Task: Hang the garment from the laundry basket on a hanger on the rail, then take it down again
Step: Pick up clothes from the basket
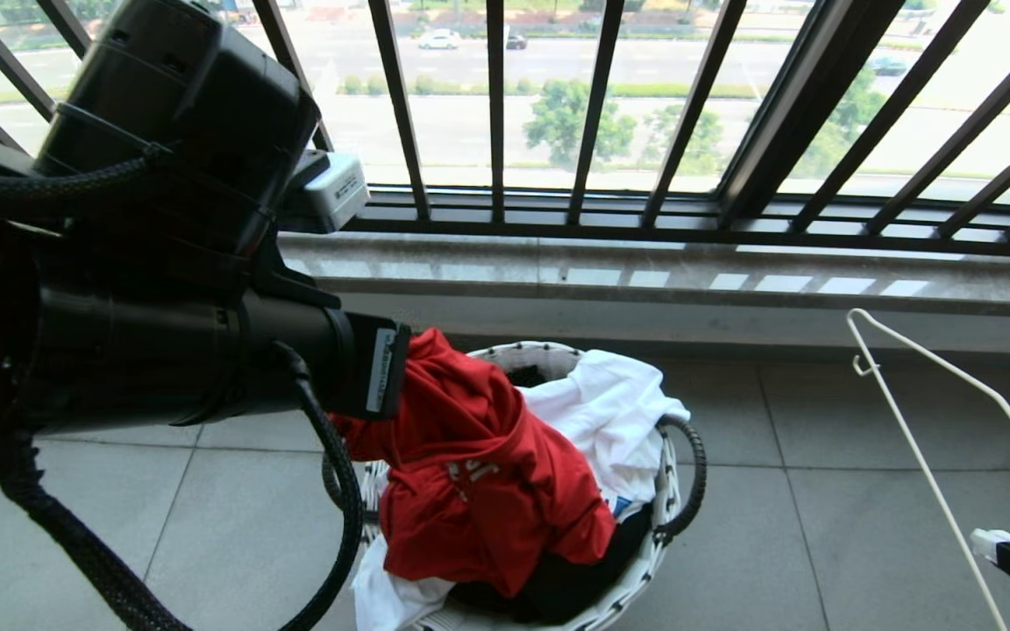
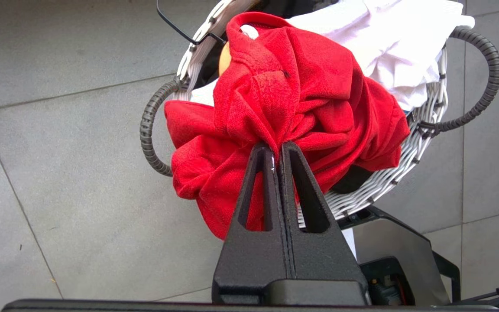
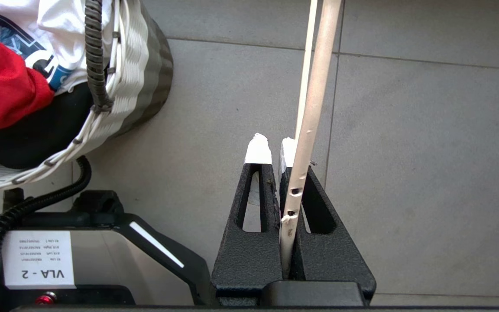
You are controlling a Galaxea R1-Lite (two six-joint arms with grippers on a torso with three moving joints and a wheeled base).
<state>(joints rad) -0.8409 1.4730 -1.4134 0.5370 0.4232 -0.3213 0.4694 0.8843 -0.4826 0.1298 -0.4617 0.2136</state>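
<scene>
Both jaws clamped | left gripper (image 2: 275, 149): garment (image 2: 284, 108) | right gripper (image 3: 271, 147): hanger (image 3: 314, 99)

Floor: large grey matte square tiles (image 1: 821, 491) with thin grout lines. Directly on it, one item: small round woven basket, white rim, ribbed black loop handles (image 2: 427, 143), sitting under and just beyond the left claw (image 2: 277, 145), off to the right claw's (image 3: 271, 149) side.
</scene>
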